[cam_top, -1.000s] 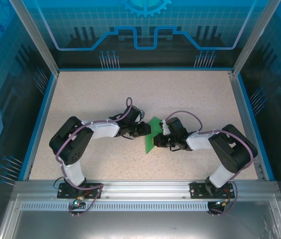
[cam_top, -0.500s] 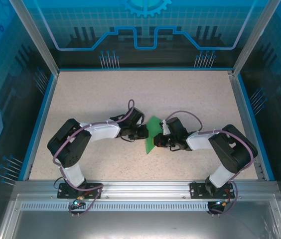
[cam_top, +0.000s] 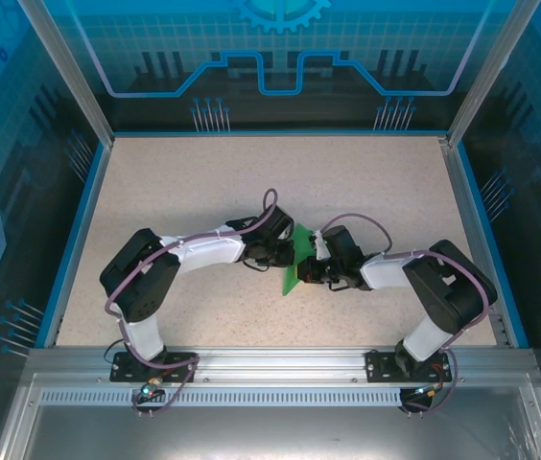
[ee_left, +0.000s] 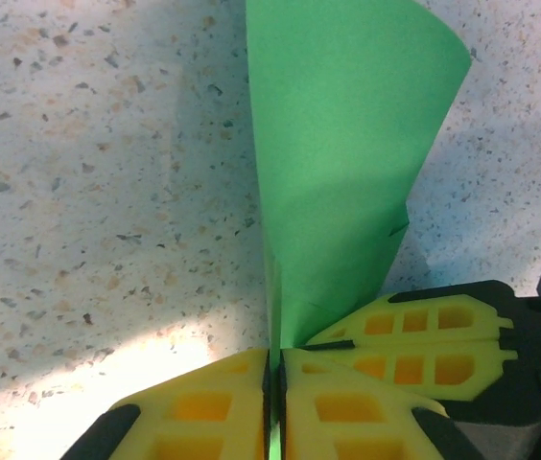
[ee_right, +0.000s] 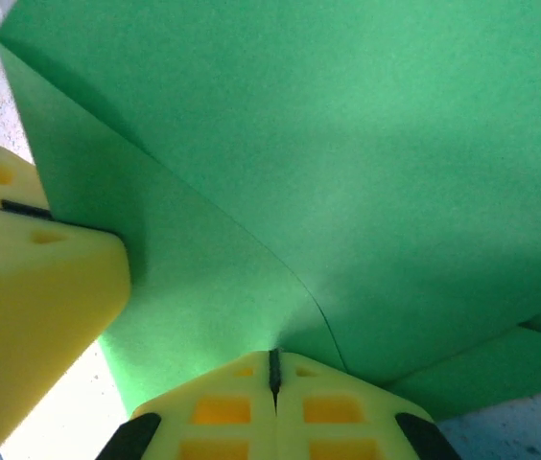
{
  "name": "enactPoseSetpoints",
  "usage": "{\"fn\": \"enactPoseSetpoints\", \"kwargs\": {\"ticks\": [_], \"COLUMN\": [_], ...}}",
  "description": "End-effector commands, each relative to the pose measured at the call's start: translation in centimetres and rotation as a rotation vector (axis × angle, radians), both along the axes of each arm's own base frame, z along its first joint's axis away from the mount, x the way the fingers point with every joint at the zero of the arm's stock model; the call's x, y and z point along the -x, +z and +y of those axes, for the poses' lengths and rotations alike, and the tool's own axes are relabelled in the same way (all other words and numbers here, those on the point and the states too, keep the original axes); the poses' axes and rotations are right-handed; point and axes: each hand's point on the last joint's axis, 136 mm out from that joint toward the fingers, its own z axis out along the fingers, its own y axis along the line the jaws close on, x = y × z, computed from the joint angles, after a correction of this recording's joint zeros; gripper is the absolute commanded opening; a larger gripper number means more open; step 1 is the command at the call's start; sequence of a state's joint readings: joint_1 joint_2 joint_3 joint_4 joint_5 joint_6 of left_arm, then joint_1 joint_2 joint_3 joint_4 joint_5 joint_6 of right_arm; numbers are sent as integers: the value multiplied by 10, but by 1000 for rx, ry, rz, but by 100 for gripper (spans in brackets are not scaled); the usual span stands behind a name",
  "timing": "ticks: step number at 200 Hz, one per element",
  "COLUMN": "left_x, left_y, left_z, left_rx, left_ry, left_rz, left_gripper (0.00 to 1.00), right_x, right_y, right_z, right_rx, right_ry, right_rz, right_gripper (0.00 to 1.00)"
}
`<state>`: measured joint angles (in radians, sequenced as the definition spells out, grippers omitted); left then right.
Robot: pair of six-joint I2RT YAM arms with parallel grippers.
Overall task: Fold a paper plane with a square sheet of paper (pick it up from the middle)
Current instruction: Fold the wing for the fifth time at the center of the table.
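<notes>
Two arms reach inward from the near edge of the table (cam_top: pixel 175 192) and meet about its middle. The left arm rises from its base near the left corner, bends at the elbow and stretches low toward the right, so that the left claw (cam_top: pixel 278 257) points at the other arm. Seen from the left wrist, the left claw (ee_left: pixel 275 369) has its two yellow pads pressed together, with a thin green edge clamped in the seam between them.

Between the two claws is the square sheet of paper (cam_top: pixel 293 278), bright green and plain, around the middle of the table and a little closer to the near edge than to the far one. It is folded over itself and stands up more than it lies flat. From the left wrist the sheet (ee_left: pixel 338 163) is narrow at the pads and widens away from them, its surface curved, with the speckled table beside it. From the right wrist the sheet (ee_right: pixel 347 144) shows several layers: one fold edge runs diagonally from the upper left down to the pads.

The right arm comes from its base near the right corner, elbow raised, forearm low toward the left. The right claw (ee_right: pixel 273 369) has its pads together and clamps the sheet at their seam. One finger (ee_left: pixel 434 335) of it lies just beside the left pads, touching the paper.
</notes>
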<state>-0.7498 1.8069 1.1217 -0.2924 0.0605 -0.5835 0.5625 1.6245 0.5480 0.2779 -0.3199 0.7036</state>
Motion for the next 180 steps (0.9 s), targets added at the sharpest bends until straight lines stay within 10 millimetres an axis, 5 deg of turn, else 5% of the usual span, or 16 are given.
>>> {"fn": "enactPoseSetpoints", "kwargs": {"ticks": [1, 76, 180], "left_x": [3, -3, 5], "left_y": [-6, -7, -3], "left_z": [7, 19, -11], "left_rx": [-112, -290, -199], "left_ry": [-37, -42, -81], "left_rz": [-14, -66, -39], "left_gripper": [12, 12, 15], "right_x": [23, 23, 23], "right_y": [-32, -34, -36], "right_z": [-30, -29, -29], "right_rx": [108, 96, 77], "right_ry": [-49, -51, -58], "right_rz": [120, 129, 134], "right_gripper": [0, 0, 0]}}
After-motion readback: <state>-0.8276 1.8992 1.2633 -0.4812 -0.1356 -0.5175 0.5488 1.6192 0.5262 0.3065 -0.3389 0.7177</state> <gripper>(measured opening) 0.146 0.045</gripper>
